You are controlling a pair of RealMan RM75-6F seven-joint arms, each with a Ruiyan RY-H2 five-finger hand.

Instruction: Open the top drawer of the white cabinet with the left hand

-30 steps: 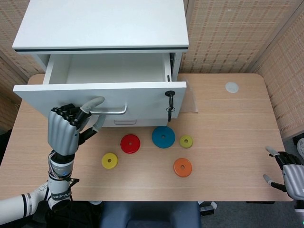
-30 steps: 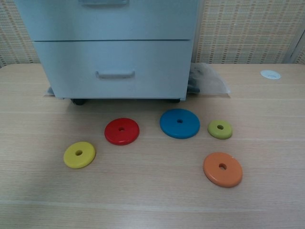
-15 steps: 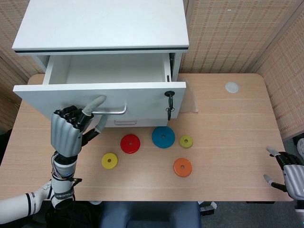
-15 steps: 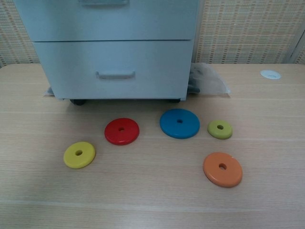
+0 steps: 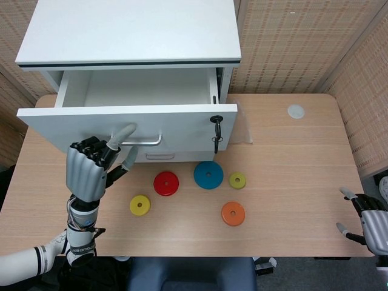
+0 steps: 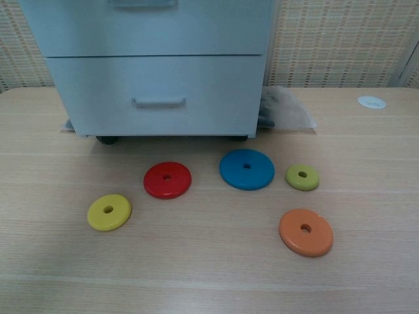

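Observation:
The white cabinet (image 5: 127,30) stands at the back left of the table, and its top drawer (image 5: 182,124) is pulled out, showing a bare inside. A metal bar handle (image 5: 145,142) runs along the drawer front. My left hand (image 5: 88,170) hangs just below and left of that handle, fingers curled in, with one finger stretched up to the handle's left end. It grips nothing. My right hand (image 5: 370,221) lies at the table's front right corner, fingers apart, holding nothing. The chest view shows only the cabinet's lower drawers (image 6: 157,91), no hand.
A black key (image 5: 216,130) hangs from the drawer front's right side. Red (image 5: 166,183), blue (image 5: 208,174), green (image 5: 237,180), yellow (image 5: 140,205) and orange (image 5: 233,213) discs lie before the cabinet. A small white disc (image 5: 296,111) sits at the back right.
My left hand has barely moved, one finger still at the handle. The drawer and the right hand have not moved.

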